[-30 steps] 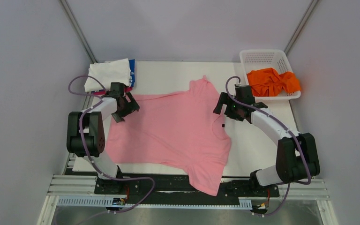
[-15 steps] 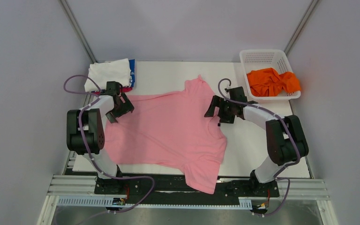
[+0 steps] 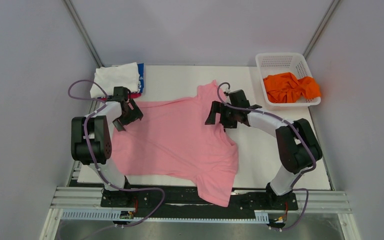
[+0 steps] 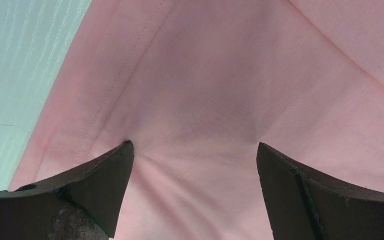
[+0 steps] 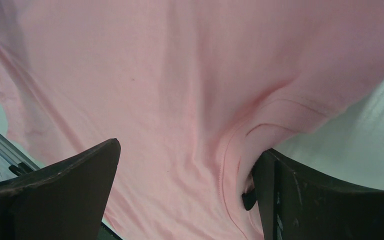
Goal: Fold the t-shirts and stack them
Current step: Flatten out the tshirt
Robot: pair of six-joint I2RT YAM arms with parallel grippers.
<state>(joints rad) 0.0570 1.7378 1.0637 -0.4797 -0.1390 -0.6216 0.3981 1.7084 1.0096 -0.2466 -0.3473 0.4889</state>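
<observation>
The left jaws stand spread wide with nothing between them. In the left wrist view both dark fingers (image 4: 80,200) point down at the light pink t-shirt (image 3: 180,140). The tip of one meets the cloth just inside its stitched hem, where small creases fan out. The right jaws are also spread wide and hold nothing. Their fingers (image 5: 55,195) straddle the shirt's neckline, whose curved collar seam runs up beside one finger.

From above, the left arm (image 3: 92,140) reaches over the shirt's hem near the left edge of the bench (image 3: 180,80). The right arm (image 3: 290,145) bends in from the right to the collar.

The pink shirt lies spread across the middle of the bench, hem to the left and neck to the right. One sleeve (image 3: 207,92) points toward the far edge, and the other (image 3: 215,190) hangs over the near edge.

In the far left corner a folded white t-shirt (image 3: 115,77) tops a small pile. A blue t-shirt (image 3: 140,75) and a magenta t-shirt (image 3: 132,94) show as slivers at the pile's side. In the far right corner stands a white lattice basket (image 3: 280,60) with a crumpled orange t-shirt (image 3: 290,86) inside.
</observation>
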